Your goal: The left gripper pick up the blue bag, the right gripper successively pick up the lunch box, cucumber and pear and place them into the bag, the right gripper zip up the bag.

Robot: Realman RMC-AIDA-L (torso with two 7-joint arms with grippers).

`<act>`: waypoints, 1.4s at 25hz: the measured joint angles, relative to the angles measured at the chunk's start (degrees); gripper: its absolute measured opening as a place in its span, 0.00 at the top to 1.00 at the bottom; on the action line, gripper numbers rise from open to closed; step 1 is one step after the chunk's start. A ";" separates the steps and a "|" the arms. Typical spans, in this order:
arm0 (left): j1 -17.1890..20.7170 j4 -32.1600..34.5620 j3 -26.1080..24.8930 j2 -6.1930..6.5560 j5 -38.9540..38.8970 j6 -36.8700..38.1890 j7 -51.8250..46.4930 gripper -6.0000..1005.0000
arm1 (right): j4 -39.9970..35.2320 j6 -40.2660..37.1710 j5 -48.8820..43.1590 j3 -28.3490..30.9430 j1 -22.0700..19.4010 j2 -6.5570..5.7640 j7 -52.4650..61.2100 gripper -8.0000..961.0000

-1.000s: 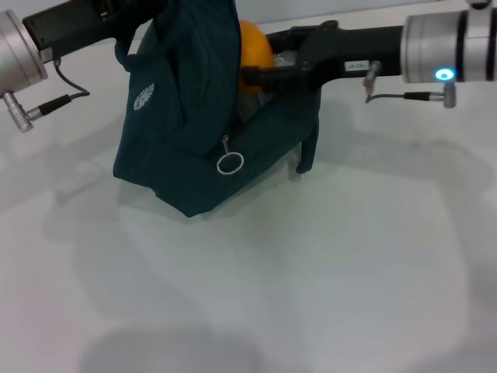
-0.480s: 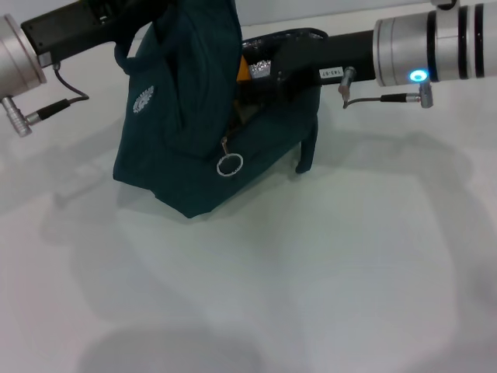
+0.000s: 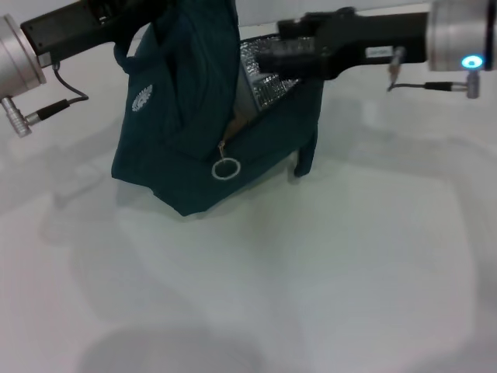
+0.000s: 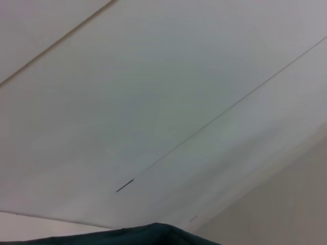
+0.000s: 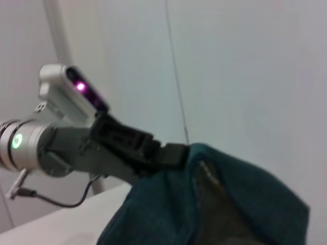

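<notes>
The blue bag [image 3: 186, 132] stands on the white table [image 3: 326, 264], and its top is held up by the left gripper [image 3: 159, 12]. This gripper is at the upper edge of the head view, where the fabric covers its fingers, which are nearly together. The right wrist view shows the left arm reaching to the bag's top fold.

The right gripper [image 3: 268, 56] is over the open mouth of the bag, just above the silver foil lining [image 3: 264, 78]. Its tip looks dark and blurred, and the claw is apart. Nothing can be seen in it.

Below and to the left of the right gripper, the metal ring pull [image 3: 225, 169] hangs from the zipper on the bag's front. Further left there is a small white logo [image 3: 143, 99], but no letters can be read on it. A white label on the right arm is also too small to read.
</notes>
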 joint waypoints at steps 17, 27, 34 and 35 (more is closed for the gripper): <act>0.17 -0.38 0.04 -0.35 0.00 0.03 0.55 0.94 | 13.54 10.61 9.71 11.16 -3.94 0.27 -0.30 0.22; 0.18 -0.45 0.37 -0.59 0.01 1.68 1.77 0.94 | 24.93 14.28 16.21 11.22 2.34 0.05 -0.11 0.24; 0.25 -0.44 0.35 -0.31 0.16 2.30 2.18 0.94 | 34.20 16.66 13.08 10.45 10.15 -1.66 1.10 0.25; 0.29 -0.42 0.35 -0.31 0.16 2.31 2.21 0.94 | 34.84 16.41 12.59 10.35 10.65 -1.77 1.38 0.25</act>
